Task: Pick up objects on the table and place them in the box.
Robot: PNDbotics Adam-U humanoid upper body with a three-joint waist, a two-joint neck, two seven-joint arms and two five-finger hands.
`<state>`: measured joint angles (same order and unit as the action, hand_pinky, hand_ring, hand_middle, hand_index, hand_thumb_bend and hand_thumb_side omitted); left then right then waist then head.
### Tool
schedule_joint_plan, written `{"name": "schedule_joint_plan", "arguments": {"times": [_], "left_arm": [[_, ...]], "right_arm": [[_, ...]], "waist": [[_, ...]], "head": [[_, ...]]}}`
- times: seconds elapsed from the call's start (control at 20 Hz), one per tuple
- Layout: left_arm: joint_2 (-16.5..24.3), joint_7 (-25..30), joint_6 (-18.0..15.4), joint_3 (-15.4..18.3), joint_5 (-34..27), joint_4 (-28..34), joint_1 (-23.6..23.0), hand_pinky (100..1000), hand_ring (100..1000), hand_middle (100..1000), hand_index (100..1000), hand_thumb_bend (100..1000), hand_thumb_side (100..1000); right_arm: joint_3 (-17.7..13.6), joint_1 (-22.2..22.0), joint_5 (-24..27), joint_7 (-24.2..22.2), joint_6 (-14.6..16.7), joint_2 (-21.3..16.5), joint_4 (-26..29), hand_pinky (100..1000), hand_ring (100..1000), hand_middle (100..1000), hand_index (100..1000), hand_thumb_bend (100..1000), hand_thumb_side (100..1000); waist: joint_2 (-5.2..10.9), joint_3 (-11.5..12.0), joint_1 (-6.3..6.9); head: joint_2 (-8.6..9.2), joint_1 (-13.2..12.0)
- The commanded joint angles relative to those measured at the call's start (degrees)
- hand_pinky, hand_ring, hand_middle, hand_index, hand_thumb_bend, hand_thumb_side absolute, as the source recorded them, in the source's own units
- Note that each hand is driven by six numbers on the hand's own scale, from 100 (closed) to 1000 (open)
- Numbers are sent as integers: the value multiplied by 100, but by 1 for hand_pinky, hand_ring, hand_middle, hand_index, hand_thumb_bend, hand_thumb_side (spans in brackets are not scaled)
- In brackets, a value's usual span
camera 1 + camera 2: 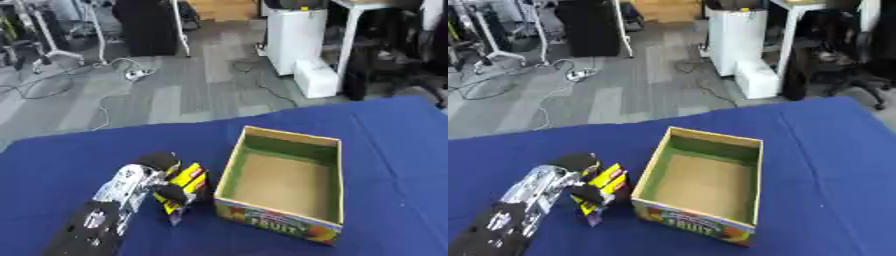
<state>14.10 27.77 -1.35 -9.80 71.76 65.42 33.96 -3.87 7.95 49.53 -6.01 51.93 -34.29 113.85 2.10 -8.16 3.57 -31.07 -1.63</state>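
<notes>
Left robot hand (pixel 162 175) reaches in from the lower left, its fingers curled round a yellow and black packet (pixel 185 186), held just beside the box's left wall. Largest is the table (pixel 394 145), draped in blue cloth. On it stands the box (pixel 230 170), an open cardboard carton with a green inner rim, a brown floor and a printed fruit label on its near wall; nothing lies inside. Beyond the table, cables (pixel 114 67) trail across grey floor.
</notes>
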Motion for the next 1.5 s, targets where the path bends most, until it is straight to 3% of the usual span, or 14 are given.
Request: {"name": "schedule_joint_plan", "arguments": {"times": [0.05,0.35,1.35,1.4,1.45,1.5], "left_arm": [[121,-59,21,-14,21,270,89,100,100,219,443,194,764],[195,46,27,-85,-76,590,137,100,100,218,443,189,766],[603,40,-21,-207,-160,1252,600,100,100,219,442,157,788],[597,26,-39,-229,-188,1354,614,100,100,220,442,162,854],[591,9,-65,-261,-215,1470,640,100,100,220,440,155,791],[589,1,-79,-290,-239,1571,662,100,100,219,438,156,791]], "right_arm": [[-27,67,-14,18,4,-115,75,328,379,440,520,100,1000],[-35,63,-4,23,4,-119,75,328,379,440,519,100,1000],[-37,12,-34,38,4,-142,75,328,379,440,519,100,1000],[-37,9,-35,40,4,-142,75,328,379,440,519,100,1000],[-36,7,-35,41,4,-144,75,328,379,440,519,100,1000],[-35,6,-35,41,4,-146,75,328,379,440,519,100,1000]], "waist": [[50,3,-32],[56,1,-35],[99,55,-20],[102,57,-20],[105,57,-20],[107,56,-21]], "head": [[126,-64],[257,-30],[248,66],[239,67],[234,64],[237,65]]}}
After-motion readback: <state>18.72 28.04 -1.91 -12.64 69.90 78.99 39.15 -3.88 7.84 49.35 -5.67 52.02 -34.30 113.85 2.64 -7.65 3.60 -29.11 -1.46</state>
